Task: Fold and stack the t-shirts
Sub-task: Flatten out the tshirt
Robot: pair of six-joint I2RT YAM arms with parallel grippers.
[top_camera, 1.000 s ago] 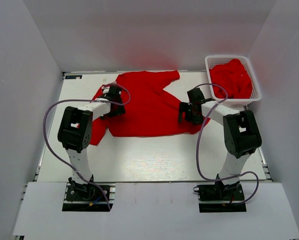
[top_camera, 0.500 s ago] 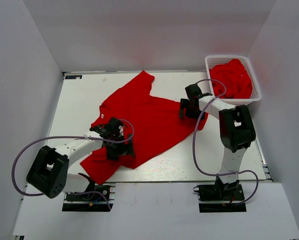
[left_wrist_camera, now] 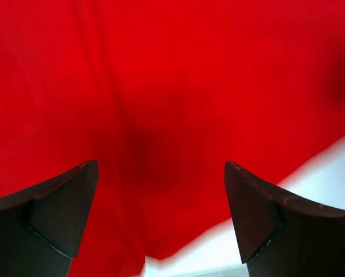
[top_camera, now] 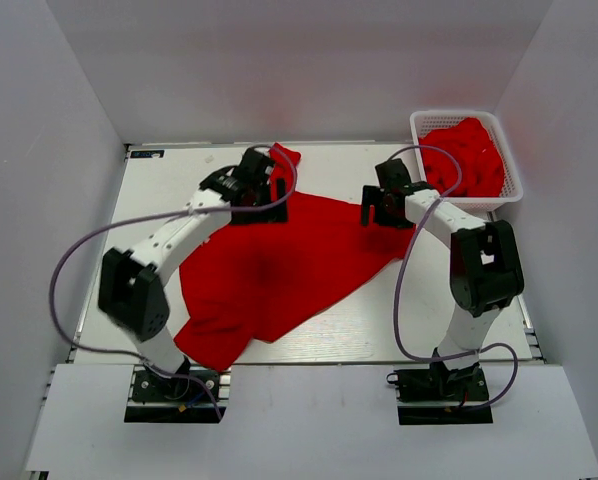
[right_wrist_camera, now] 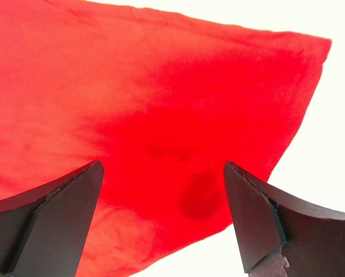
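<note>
One red t-shirt lies spread at a slant across the white table, one corner near the front left edge and a sleeve pointing to the back. My left gripper hovers open over its far upper part; in the left wrist view the jaws stand wide with mostly red cloth below. My right gripper hangs open over the shirt's right corner; the right wrist view shows the gripper wide above that corner. More red t-shirts lie heaped in the basket.
A white mesh basket stands at the back right corner, close behind the right gripper. White walls enclose the table on three sides. Each arm's pale purple cable loops out beside it. A bare strip of table shows near the front.
The shirt was dragged from the back middle into a slant toward the front left. The left arm went to the front left, then swung back to the shirt's far part. The right gripper shifted slightly backward.
</note>
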